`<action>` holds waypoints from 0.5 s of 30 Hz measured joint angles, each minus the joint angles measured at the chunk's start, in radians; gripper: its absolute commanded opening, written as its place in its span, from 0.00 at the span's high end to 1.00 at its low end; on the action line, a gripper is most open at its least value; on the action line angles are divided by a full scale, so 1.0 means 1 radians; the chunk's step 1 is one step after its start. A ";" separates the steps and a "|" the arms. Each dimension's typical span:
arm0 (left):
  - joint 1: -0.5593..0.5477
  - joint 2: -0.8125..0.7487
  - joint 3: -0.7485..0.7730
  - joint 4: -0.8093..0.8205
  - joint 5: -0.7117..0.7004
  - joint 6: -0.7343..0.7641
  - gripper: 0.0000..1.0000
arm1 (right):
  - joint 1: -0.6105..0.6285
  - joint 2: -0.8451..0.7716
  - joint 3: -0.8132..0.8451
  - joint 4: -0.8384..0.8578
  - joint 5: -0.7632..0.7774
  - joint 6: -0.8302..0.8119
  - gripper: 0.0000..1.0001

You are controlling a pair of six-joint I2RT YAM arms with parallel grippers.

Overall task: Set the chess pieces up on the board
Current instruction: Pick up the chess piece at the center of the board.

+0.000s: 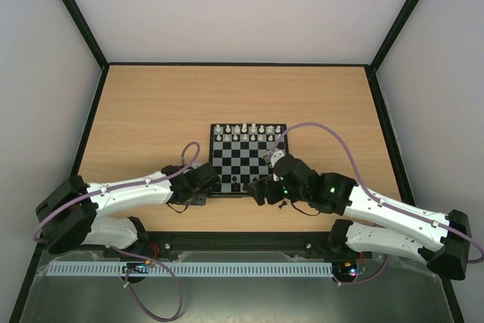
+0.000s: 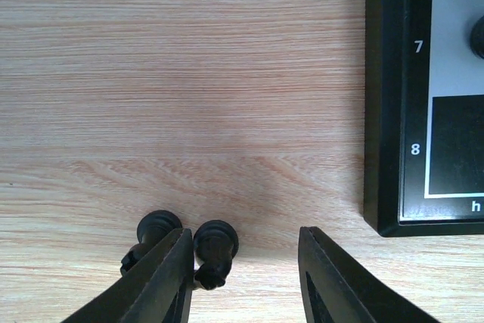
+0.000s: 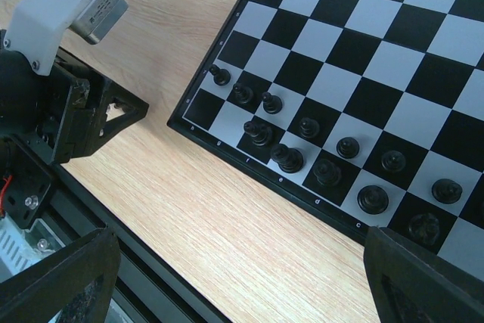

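The board lies mid-table, with white chess pieces along its far rows. In the right wrist view several black chess pieces stand on the two near rows. Two black pieces stand on the wood left of the board's h8 corner. One standing piece is inside my open left gripper, against the left finger. The other standing piece is outside that finger. My right gripper hangs wide open over bare wood beside the board's near edge, holding nothing.
The table's black front rail runs just below the right gripper. The left arm's wrist sits close to the board's near left corner. A purple cable arcs over the board's right side. Black-framed walls enclose the table.
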 measured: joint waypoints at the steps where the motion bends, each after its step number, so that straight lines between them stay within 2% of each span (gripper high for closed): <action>1: 0.000 -0.002 0.000 0.000 0.000 -0.001 0.60 | 0.000 0.000 0.000 0.000 0.000 0.000 0.11; 15: 0.000 -0.030 -0.005 -0.003 0.008 -0.009 0.61 | 0.000 0.002 0.000 0.002 -0.006 -0.003 0.11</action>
